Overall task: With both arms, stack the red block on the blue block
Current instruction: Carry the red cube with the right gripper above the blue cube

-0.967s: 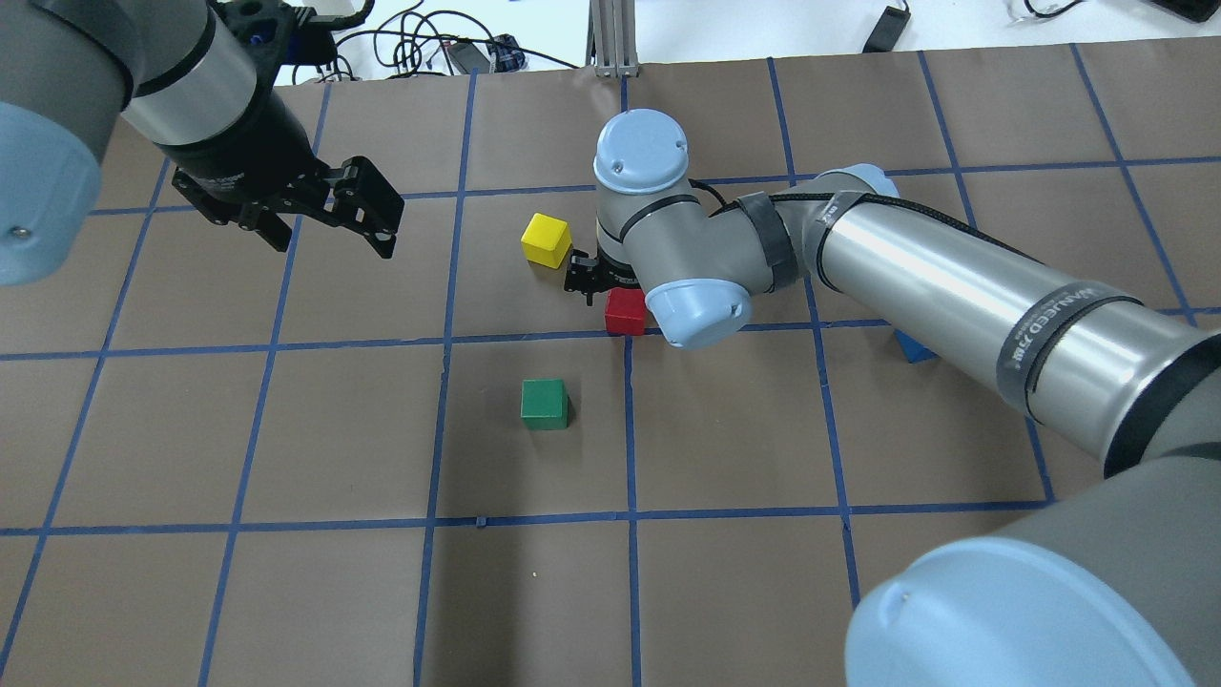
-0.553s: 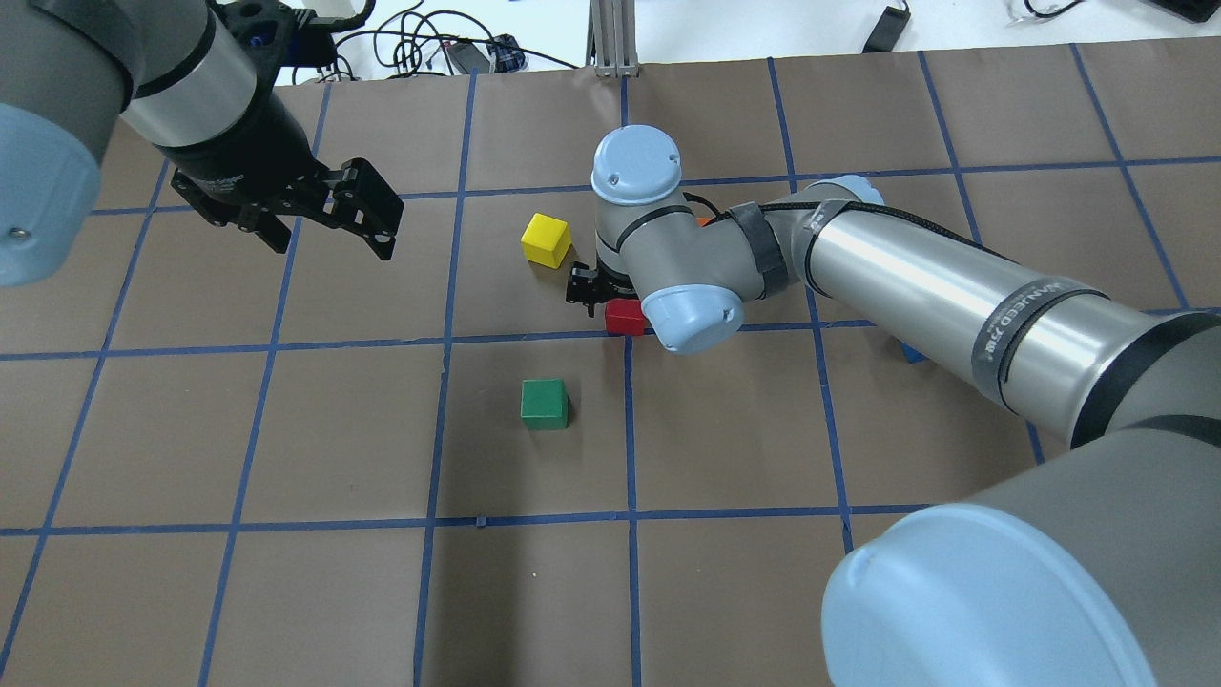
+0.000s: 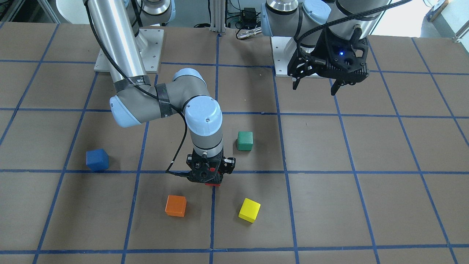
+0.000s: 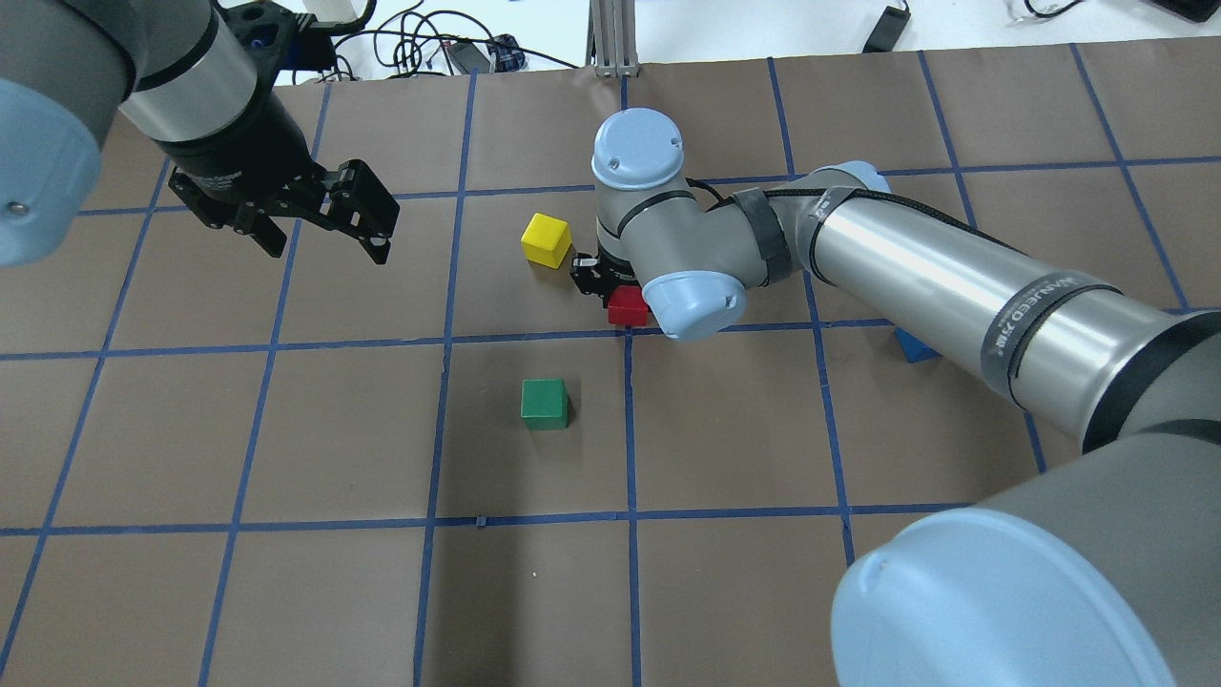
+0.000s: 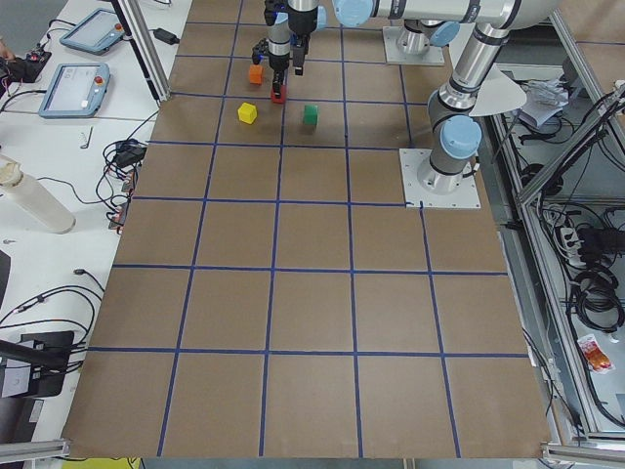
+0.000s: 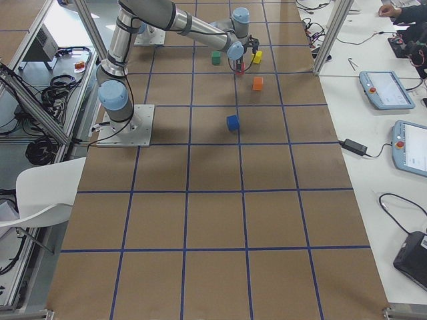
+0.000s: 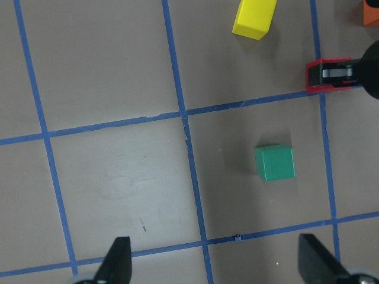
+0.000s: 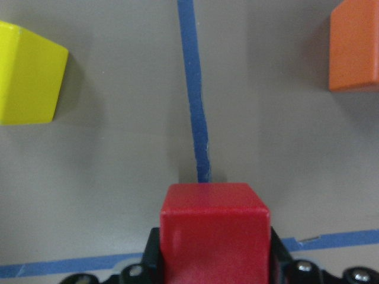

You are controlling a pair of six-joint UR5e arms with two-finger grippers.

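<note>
While the right hand [image 3: 209, 179] pinches the red block [image 4: 627, 307] near the yellow cube [image 4: 546, 239], the left hand [image 4: 326, 243] hangs spread.

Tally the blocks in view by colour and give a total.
red block: 1
blue block: 1
green block: 1
yellow block: 1
orange block: 1
Total: 5

A brown surface [image 5: 312, 322] taped into a blue grid stood under even light; a white chair [image 6: 40, 193] sat beside it, tablets [image 6: 383, 90] and loose cables [image 4: 410, 33] lay on white benches [image 6: 407, 180]
</note>
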